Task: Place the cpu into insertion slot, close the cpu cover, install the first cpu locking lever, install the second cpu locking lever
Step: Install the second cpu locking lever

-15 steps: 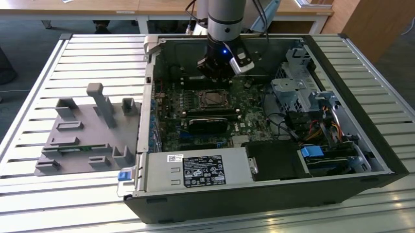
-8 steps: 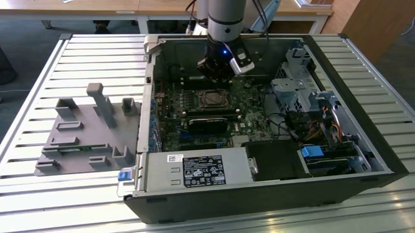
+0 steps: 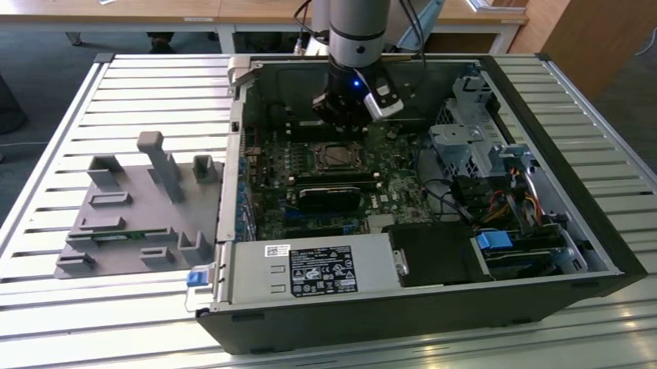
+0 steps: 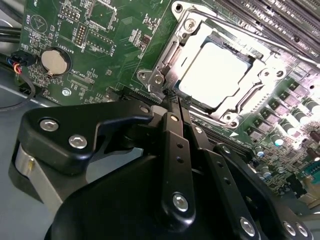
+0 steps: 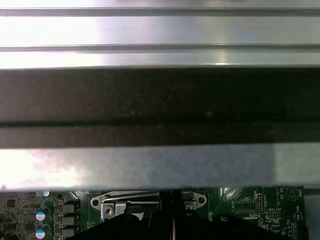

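The cpu (image 4: 215, 75) lies flat in the insertion slot (image 3: 334, 157) with its pale silver face showing. The cpu cover (image 4: 262, 80) lies down around it as a silvery frame. My gripper (image 4: 176, 102) hangs just beside one corner of the socket frame, and its two black fingers (image 4: 172, 150) are nearly closed, with a narrow gap between them. In the exterior view the gripper (image 3: 345, 119) hovers over the motherboard just behind the socket, inside the open computer case. In the first wrist view the socket frame (image 5: 112, 202) shows right by the fingers.
The case's back wall (image 3: 308, 84) rises close behind the gripper. A black card (image 3: 328, 196) and a grey box with a white label (image 3: 318, 273) lie in front of the socket. A drive cage (image 3: 472, 146) stands at the exterior view's right. A grey fixture plate (image 3: 134, 207) sits outside the case.
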`<move>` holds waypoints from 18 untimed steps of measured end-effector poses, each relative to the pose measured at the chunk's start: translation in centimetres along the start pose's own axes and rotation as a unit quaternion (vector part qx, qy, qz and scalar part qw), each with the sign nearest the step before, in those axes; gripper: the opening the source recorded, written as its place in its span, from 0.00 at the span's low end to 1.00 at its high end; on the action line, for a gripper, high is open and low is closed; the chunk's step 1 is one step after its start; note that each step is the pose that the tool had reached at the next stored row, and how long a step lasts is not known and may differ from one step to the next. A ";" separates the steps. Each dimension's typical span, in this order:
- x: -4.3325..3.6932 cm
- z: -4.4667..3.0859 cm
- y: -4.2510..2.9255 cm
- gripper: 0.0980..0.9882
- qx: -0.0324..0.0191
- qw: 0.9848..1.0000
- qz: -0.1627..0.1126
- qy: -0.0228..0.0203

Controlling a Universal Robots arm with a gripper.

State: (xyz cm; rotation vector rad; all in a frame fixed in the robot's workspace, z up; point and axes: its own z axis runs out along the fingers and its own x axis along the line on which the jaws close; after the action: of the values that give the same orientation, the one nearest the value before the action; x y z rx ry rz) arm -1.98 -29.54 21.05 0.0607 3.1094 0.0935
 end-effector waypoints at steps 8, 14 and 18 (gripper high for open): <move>-0.01 -0.08 -0.32 0.06 0.000 1.000 0.000 0.000; -0.06 -1.54 -0.23 0.06 0.000 1.000 0.000 0.000; -0.09 -2.60 -0.16 0.06 0.000 1.000 0.000 0.000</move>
State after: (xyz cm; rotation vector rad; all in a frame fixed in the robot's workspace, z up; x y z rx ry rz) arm -1.97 -29.86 23.63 0.0608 3.1094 0.0933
